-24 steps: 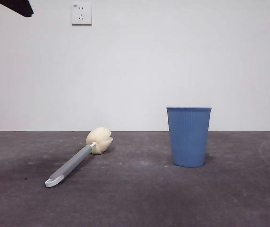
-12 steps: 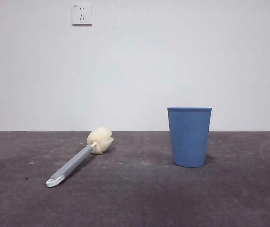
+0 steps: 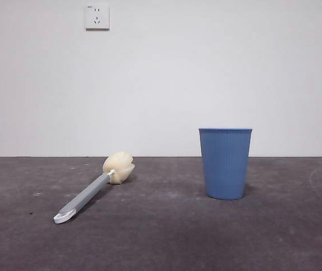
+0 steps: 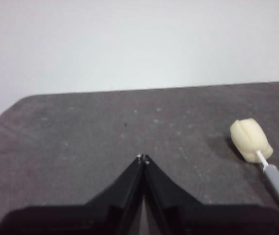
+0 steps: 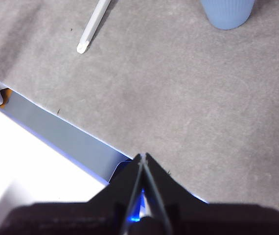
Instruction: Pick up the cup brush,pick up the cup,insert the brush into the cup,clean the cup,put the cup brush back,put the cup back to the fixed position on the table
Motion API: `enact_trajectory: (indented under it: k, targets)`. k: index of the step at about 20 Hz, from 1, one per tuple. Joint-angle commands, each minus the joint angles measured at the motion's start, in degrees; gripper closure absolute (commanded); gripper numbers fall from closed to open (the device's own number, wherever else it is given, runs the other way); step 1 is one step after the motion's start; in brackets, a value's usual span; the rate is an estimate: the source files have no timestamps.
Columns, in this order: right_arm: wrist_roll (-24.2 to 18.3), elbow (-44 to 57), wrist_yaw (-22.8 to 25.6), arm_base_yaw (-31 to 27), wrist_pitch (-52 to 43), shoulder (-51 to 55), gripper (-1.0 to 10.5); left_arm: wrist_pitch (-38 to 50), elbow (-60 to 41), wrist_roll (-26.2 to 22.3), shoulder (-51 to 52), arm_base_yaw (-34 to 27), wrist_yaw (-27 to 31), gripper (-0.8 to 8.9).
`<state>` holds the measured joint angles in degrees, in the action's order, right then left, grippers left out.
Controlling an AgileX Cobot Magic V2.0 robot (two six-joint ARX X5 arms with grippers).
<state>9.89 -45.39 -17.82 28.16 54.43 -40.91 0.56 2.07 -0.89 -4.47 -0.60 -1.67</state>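
Observation:
The cup brush lies flat on the table at the left, its cream sponge head toward the back and its white looped tip toward the front. The blue ribbed cup stands upright to its right, apart from it. My left gripper is shut and empty above the table, with the brush's sponge head off to one side. My right gripper is shut and empty over the table's edge, far from the cup's base and the brush handle. Neither gripper shows in the front view.
A white wall with two power sockets stands behind the table. The table's front edge with a blue-grey strip shows in the right wrist view.
A black arm tip at the top left corner of the front view has withdrawn out of view. The brush and the cup have not moved.

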Motion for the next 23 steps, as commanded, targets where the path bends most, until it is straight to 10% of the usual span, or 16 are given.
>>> enact_trajectory:
  k: [1, 21, 23]
  targets:
    - [0.3, -0.2, 0.2, 0.0, -0.1, 0.1, 9.5, -0.8, -1.9, 0.9, 1.5, -0.2, 0.1, 8.17]
    - [0.3, -0.2, 0.2, 0.0, -0.2, 0.1, 9.5, -10.8, -1.8, 2.6, 4.3, -0.2, 0.0, 8.17]
    - [-6.0, -0.2, 1.9, -0.6, -0.6, 0.9, 9.5, -10.8, -1.8, 2.6, 4.3, -0.2, 0.0, 8.17]
